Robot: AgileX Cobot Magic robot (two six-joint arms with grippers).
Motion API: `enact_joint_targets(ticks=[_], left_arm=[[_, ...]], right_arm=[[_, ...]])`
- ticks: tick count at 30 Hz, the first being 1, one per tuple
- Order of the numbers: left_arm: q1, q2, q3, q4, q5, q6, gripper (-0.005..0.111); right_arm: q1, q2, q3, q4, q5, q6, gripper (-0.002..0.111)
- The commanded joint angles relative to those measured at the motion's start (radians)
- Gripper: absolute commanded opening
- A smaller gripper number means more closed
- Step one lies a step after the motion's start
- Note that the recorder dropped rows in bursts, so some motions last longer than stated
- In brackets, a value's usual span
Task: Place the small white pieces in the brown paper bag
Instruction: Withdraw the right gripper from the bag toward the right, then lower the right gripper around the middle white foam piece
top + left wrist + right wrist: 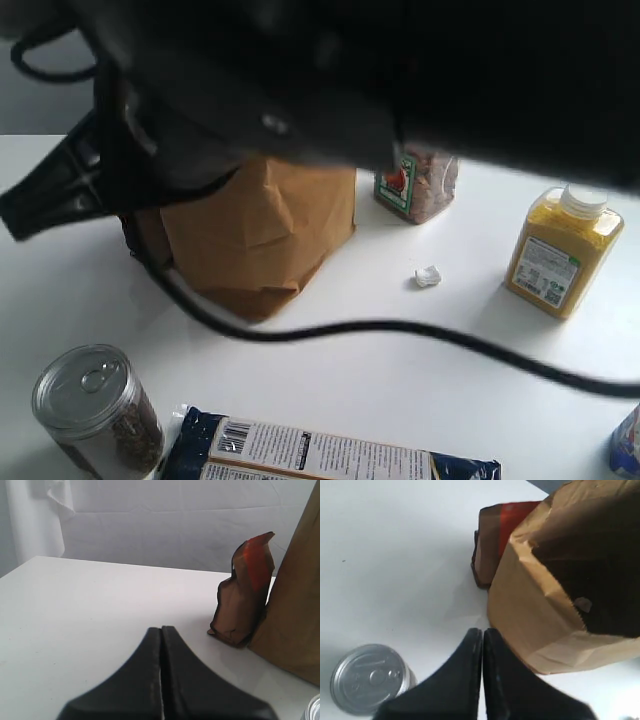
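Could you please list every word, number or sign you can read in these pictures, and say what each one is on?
No text here can be read as words.
yellow bottle: label with square codes and fine print, too small to read.
blue packet: barcode and lines of print, blurred.
clear container: green and red label, blurred.
brown paper bag, dark pouch, can: no print visible.

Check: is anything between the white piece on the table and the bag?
Nothing visible. Only bare table lies between the piece and the bag, whose mouth is open.
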Motion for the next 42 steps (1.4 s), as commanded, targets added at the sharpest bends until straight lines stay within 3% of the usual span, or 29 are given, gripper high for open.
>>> enact_joint_targets(ticks=[1,7,10,16,24,26,29,33,42], left_arm=[[-0.007,-0.003,0.004,-0.008,-0.005,-0.006,0.0],[-0.007,-0.003,0.004,-0.008,-0.005,-0.006,0.0],[-0.007,-0.003,0.004,-0.008,-0.005,-0.006,0.0],[-0.007,-0.003,0.004,-0.008,-0.005,-0.006,0.0],[-0.007,-0.003,0.004,-0.008,-0.005,-0.006,0.0],[-0.007,-0.003,0.004,-0.008,-0.005,-0.006,0.0],[-0.007,-0.003,0.004,-0.008,-0.005,-0.006,0.0],[-0.007,-0.003,0.004,-0.008,-0.005,-0.006,0.0],[-0.007,-0.003,0.004,-0.008,-0.005,-0.006,0.0]], right_arm=[[0.052,-0.075,0.211,-0.094,-0.036,0.149,0.0],[0.028,-0.224,0.585,-0.251,-0.053,0.424,0.0],[-0.023,-0.259,0.675,-0.251,-0.051,0.468,0.0],[-0.18,-0.274,0.785,-0.241,-0.091,0.485,0.0],[-0.442,-0.257,0.819,-0.126,-0.31,0.359,0.001],[-0.504,-0.247,0.819,-0.083,-0.364,0.312,0.009],[-0.572,-0.22,0.819,-0.016,-0.434,0.237,0.031],[-0.607,-0.161,0.817,-0.009,-0.499,0.218,0.053],[-0.607,0.058,0.653,-0.033,-0.53,0.218,0.055]])
